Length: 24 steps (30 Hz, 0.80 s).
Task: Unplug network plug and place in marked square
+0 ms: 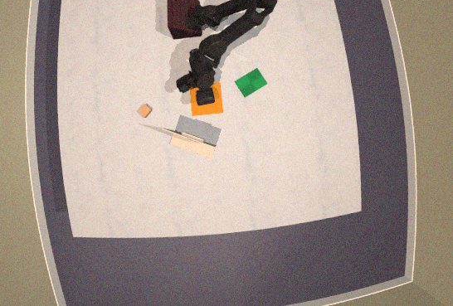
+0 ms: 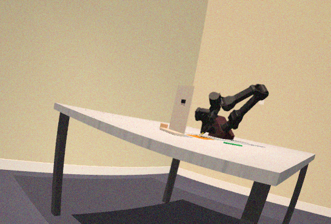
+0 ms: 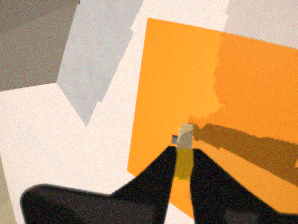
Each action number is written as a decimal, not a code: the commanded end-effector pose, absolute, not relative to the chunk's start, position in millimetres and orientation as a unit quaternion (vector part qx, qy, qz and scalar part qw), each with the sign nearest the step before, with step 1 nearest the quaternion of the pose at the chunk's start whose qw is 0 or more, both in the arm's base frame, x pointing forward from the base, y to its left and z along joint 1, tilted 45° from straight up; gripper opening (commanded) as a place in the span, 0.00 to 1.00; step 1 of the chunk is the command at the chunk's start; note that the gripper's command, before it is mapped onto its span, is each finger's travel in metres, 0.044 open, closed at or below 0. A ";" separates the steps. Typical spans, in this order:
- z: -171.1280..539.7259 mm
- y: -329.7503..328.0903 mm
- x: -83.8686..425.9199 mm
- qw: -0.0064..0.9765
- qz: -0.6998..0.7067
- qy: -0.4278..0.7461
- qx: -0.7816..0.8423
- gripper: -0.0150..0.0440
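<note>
Jaws of the black two-fingered gripper [image 2: 202,134] [image 3: 184,155] are clamped on the small yellow-and-beige network plug [image 2: 202,134] [image 3: 184,162]; it is out of the socket [image 2: 183,101], low over the flat orange square [image 2: 194,136] [image 3: 165,95]; pressing down further could jam or twist it in the grip; releasing it tilted or too high could let it topple; a sideways retreat might drag it over the edge.

My arm [image 1: 238,34] [image 2: 242,102]: bent at the elbow, folded back
My gripper [image 1: 205,96] [image 2: 203,132] [image 3: 182,154]: pointing down, fingers nearly together, gripping
</note>
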State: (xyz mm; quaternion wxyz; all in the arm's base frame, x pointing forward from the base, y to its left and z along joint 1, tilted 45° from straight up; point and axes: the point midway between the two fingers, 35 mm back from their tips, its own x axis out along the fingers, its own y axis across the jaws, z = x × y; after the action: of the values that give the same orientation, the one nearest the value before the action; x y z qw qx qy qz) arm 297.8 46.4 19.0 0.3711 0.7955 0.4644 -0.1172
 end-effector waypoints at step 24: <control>19.4 45.6 296.4 0.371 -0.118 0.464 0.795 0.52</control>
State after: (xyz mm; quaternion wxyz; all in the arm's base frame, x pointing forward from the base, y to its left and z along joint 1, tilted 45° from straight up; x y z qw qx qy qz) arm 297.1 47.2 17.9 0.3704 0.7957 0.4642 -0.1194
